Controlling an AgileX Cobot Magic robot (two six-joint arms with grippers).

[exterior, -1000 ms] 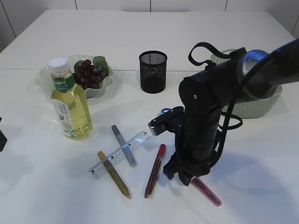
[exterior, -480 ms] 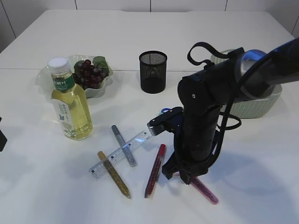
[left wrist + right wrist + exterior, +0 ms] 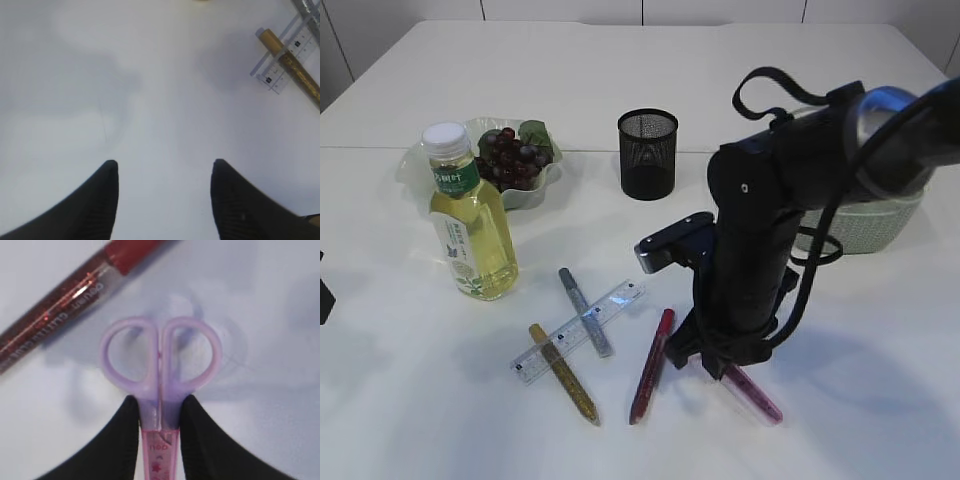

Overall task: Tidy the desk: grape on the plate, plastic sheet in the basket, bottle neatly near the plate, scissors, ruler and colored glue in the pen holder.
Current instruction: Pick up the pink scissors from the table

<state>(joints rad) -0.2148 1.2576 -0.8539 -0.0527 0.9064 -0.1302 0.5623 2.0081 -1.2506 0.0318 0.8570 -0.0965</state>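
Note:
My right gripper (image 3: pixel 708 352) is shut on the scissors (image 3: pixel 160 360), which have purple handles and a pink sheath (image 3: pixel 752 393); the jaws (image 3: pixel 160 401) clamp just below the handles, low over the table. A red glue pen (image 3: pixel 652 364) lies just left of them and also shows in the right wrist view (image 3: pixel 65 305). The ruler (image 3: pixel 578 331) lies under a silver glue pen (image 3: pixel 585 311) and a gold one (image 3: pixel 563 373). My left gripper (image 3: pixel 163 167) is open and empty over bare table. The grapes (image 3: pixel 510 158) sit on the plate (image 3: pixel 548 185). The bottle (image 3: pixel 470 215) stands upright in front of it. No plastic sheet shows.
The black mesh pen holder (image 3: pixel 647 153) stands at the back centre. The pale green basket (image 3: pixel 865 225) is at the right, partly behind my right arm. In the left wrist view the ruler's end (image 3: pixel 272 75) and the gold pen (image 3: pixel 295 67) lie at the upper right.
My right arm has risen a little and turned. The scissors' pink sheath has moved slightly up and left with it. The other things have not moved.

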